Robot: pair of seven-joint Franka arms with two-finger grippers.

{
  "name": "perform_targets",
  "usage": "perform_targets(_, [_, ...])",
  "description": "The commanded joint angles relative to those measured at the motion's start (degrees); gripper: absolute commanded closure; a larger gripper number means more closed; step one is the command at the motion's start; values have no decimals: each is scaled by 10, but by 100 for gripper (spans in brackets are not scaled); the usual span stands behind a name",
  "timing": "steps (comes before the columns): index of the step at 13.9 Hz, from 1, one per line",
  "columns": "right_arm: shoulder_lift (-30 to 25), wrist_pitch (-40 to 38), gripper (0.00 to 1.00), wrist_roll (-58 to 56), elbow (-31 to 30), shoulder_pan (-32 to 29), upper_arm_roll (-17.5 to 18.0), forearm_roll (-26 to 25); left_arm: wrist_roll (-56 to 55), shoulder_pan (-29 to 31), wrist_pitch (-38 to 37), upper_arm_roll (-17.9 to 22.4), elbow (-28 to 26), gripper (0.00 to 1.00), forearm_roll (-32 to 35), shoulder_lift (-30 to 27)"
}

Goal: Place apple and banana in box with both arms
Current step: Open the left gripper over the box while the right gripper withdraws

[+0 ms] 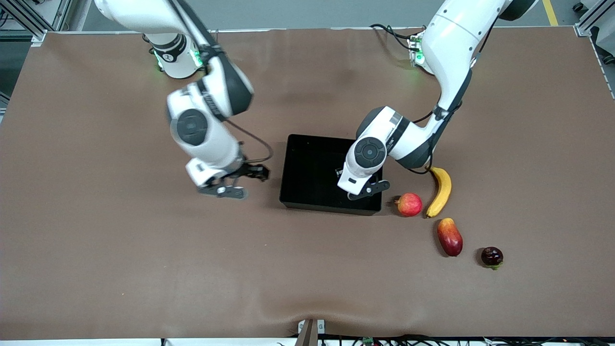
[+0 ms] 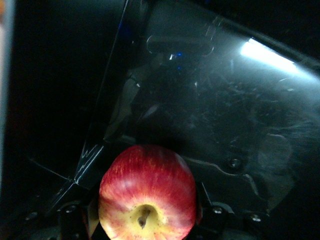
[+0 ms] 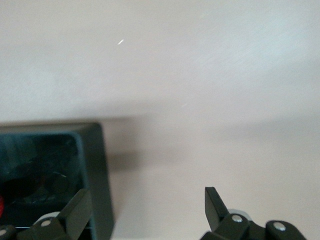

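Note:
My left gripper (image 2: 147, 212) is shut on the apple (image 2: 147, 192), a red fruit with yellow streaks and its stem dimple facing the camera. It holds the apple low inside the black box (image 2: 225, 100). In the front view the left gripper (image 1: 361, 188) is over the box (image 1: 326, 207) at its end toward the left arm, and the hand hides the apple. The banana (image 1: 441, 191) lies on the table beside the box, toward the left arm's end. My right gripper (image 1: 242, 181) hangs open and empty (image 3: 146, 200) just outside the box wall (image 3: 95, 165), toward the right arm's end.
A pinkish-red round fruit (image 1: 409, 204) lies between the box and the banana. A red-yellow mango-like fruit (image 1: 449, 236) and a small dark fruit (image 1: 492, 256) lie nearer the front camera. Brown cloth (image 1: 144, 264) covers the table.

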Motion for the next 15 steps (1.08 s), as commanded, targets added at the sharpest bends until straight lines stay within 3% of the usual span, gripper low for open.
perform_targets(1, [-32,-25,0,-74,-12,-59,10,-7,-9,-4,5,3,-4,97,3,4])
perform_targets(3, [-44,-47,0,-122,-12,-96,10,-7,-7,1,5,3,-4,90,3,6])
perform_targets(4, [-52,-56,0,-154,-13,-117,10,-9,1,6,5,3,-1,76,3,6])
perform_targets(5, [-62,-62,0,-178,-20,-136,9,-18,3,3,5,4,-1,24,4,5])
perform_targets(6, [-75,-63,0,-194,-29,-154,9,-31,5,4,5,4,1,0,15,-3])
perform_targets(10, [-115,-119,0,-279,-34,-221,9,-37,5,17,-9,8,14,0,20,-89])
perform_targets(15, [-182,-214,0,-278,-29,-264,9,-38,126,127,-100,4,10,0,12,-156])
